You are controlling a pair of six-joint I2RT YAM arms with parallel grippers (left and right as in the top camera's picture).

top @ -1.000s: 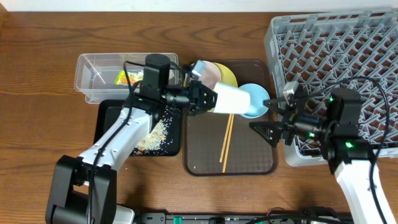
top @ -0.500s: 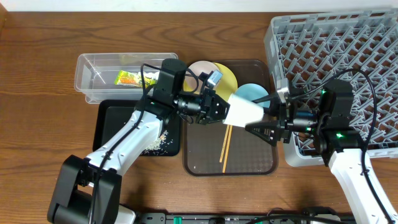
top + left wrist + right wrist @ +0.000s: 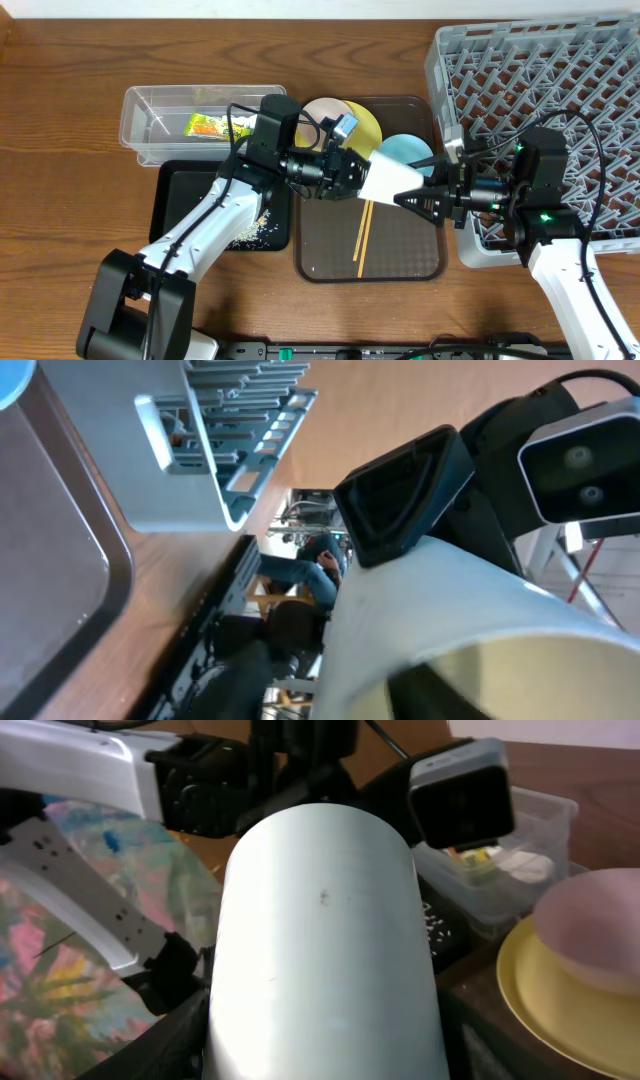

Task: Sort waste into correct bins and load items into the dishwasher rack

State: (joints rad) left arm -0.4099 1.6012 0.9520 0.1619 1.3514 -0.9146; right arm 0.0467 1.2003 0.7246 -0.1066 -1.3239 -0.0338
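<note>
My left gripper (image 3: 350,172) is letting go of the rim of the small white cup (image 3: 392,182), held on its side above the brown tray. The cup's closed end points right. My right gripper (image 3: 424,184) is closed on the cup, with a finger on either side of that end. In the right wrist view the cup (image 3: 320,940) fills the space between my dark fingers (image 3: 175,1020). In the left wrist view my dark fingertips show blurred at the cup's rim. The yellow plate (image 3: 362,122) carries the pale pink bowl (image 3: 325,113). The light blue bowl (image 3: 405,150) and the chopsticks (image 3: 365,235) lie on the tray.
The brown tray (image 3: 320,262) sits mid-table. The clear box (image 3: 150,110) at the back left holds the green-and-orange wrapper (image 3: 207,125). The black tray (image 3: 180,195) in front of it holds rice scraps (image 3: 255,228). The grey rack (image 3: 560,70) fills the right side.
My left arm carried the cup rightward from over the plate to mid-tray. My right gripper moved left until its fingers straddle the cup's end.
</note>
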